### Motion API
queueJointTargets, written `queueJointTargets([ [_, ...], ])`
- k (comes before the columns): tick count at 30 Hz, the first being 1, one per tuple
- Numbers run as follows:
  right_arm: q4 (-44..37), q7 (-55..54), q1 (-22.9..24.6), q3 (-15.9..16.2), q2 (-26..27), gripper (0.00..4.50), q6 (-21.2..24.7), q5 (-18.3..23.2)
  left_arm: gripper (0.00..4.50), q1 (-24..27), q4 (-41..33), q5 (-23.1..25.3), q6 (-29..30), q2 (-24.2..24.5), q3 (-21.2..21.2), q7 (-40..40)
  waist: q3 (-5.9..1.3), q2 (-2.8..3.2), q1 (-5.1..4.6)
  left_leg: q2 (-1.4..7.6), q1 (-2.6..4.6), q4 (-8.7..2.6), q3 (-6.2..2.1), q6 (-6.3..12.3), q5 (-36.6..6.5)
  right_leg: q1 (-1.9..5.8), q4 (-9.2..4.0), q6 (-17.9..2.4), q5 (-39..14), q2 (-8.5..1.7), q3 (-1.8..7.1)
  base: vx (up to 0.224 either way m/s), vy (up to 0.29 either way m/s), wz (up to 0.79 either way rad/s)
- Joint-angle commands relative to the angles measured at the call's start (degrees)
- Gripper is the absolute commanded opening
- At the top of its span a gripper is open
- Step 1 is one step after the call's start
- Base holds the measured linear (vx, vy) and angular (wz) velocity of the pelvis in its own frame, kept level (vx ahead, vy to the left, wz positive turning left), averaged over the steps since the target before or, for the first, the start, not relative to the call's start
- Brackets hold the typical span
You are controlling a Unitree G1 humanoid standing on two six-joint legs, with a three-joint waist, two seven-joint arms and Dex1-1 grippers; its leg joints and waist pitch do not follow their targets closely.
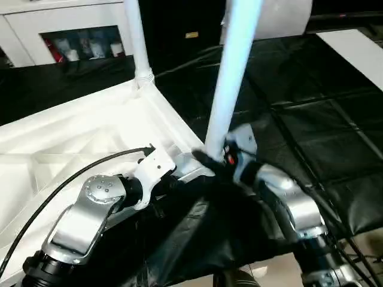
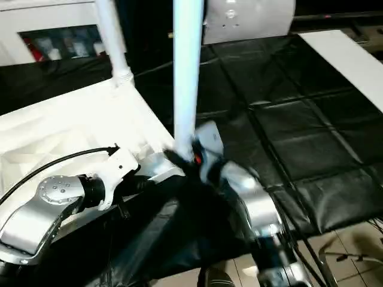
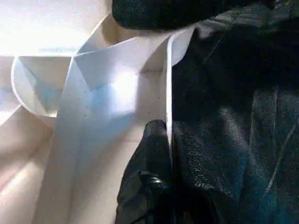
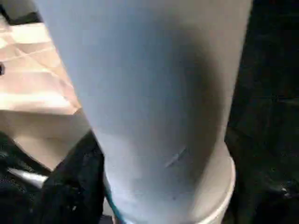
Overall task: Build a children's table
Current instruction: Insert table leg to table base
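Near leg: top cut off by the frame; foot hidden behind the blurred right hand.
Far leg: top cut off.
Tabletop: near edge hidden by forearms.

table top: 1 | legs: 2 | arms: 2

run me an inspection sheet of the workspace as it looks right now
surface: black-covered work table, cover wrinkled and hanging over the near edge
job's things: table top lying underside up; one leg stands in the far corner socket; a second leg stands at the near corner
clutter: flat white panel at the far right
grippers: left gripper shut on the table top's rim; right gripper at the base of the second leg, grip unclear
cables: black cable looping over the left arm
surroundings: white cabinet behind, pale floor at the near right
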Motion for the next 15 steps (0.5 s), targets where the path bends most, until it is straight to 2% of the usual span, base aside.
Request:
queueJointTargets([
  [1, 2.8, 2.7, 3.5, 2.0, -1.0, 3.68, 1.6, -0.1, 0.0, -1.4, 1.6, 0.1, -2.3, 1.7, 0.3, -0.9, -2.9, 0.4, 0.29, 2.97, 0.41, -2.72, -1.44, 3.78, -10.3, 2.34, -3.72, -12.1, -8.0, -4.32, 2.95, 0.0, 0.0, 0.0],
  [4, 0.4, 5.9, 5.3, 0.1, -4.0, 3.86, -0.1, 1.7, 0.0, -2.8, 4.9, -0.4, -7.0, 3.9, -0.6, -5.0, -2.97, 0.53, 0.7, 3.03, 0.5, -2.58, -1.38, 4.43, -9.0, 2.44, -3.41, -12.8, -5.5, -4.25, 2.86, 0.0, 0.0, 0.0],
  [6, -1.2, 8.6, 6.2, -1.2, -6.5, 4.07, -2.0, 2.5, 0.0, -3.7, 7.2, -1.0, -10.8, 5.3, -1.3, -8.7, -2.95, 0.52, 1.09, 3.01, 0.67, -2.52, -1.35, 4.92, -9.4, 2.53, -3.53, -12.5, -5.9, -4.2, 2.83, 0.0, 0.0, 0.0],
  [9, -1.8, 10.3, 6.3, -1.7, -7.7, 4.26, -2.6, 3.3, 0.0, -4.2, 8.4, -1.3, -13.1, 6.0, -1.9, -10.8, -2.94, 0.52, 1.39, 2.98, 0.69, -2.52, -1.33, 4.66, -10.2, 2.54, -3.68, -12.9, -7.5, -4.26, 2.8, 0.0, 0.0, 0.0],
  [10, -2.7, 13.2, 6.2, -2.6, -9.9, 4.39, -3.4, 4.2, 0.0, -5.0, 10.5, -1.1, -16.8, 7.6, -3.5, -14.3, -3.07, 0.59, 1.45, 3.06, 0.57, -2.49, -1.41, 4.43, -10.0, 2.72, -3.46, -13.1, -7.6, -4.42, 2.82, 0.0, 0.0, 0.0],
  [11, -3.3, 14.8, 6.2, -2.9, -11.0, 4.47, -3.6, 4.6, 0.0, -5.4, 11.6, -1.0, -18.9, 8.3, -4.3, -16.0, -3.11, 0.45, 1.55, 2.98, 0.63, -2.41, -1.41, 4.88, -10.2, 2.73, -3.51, -12.7, -8.0, -4.38, 2.8, 0.0, 0.0, 0.0],
  [12, -3.6, 16.9, 5.9, -3.0, -12.4, 4.5, -4.3, 5.0, 0.0, -6.2, 13.4, -1.1, -21.7, 9.0, -5.2, -18.2, -3.09, 0.7, 1.59, 2.97, 0.59, -2.37, -1.43, 5.27, -9.5, 2.73, -3.47, -12.7, -7.4, -4.37, 2.77, 0.0, 0.0, 0.0],
  [15, -4.8, 21.6, 5.2, -2.7, -15.1, 4.5, -4.6, 6.4, 0.0, -7.9, 16.5, -1.4, -25.5, 9.6, -6.4, -21.7, -3.25, 0.84, 1.87, 3.03, 0.72, -2.12, -1.23, 5.97, -8.2, 2.77, -3.08, -14.0, -4.5, -4.35, 2.77, 0.0, 0.0, 0.0],
])
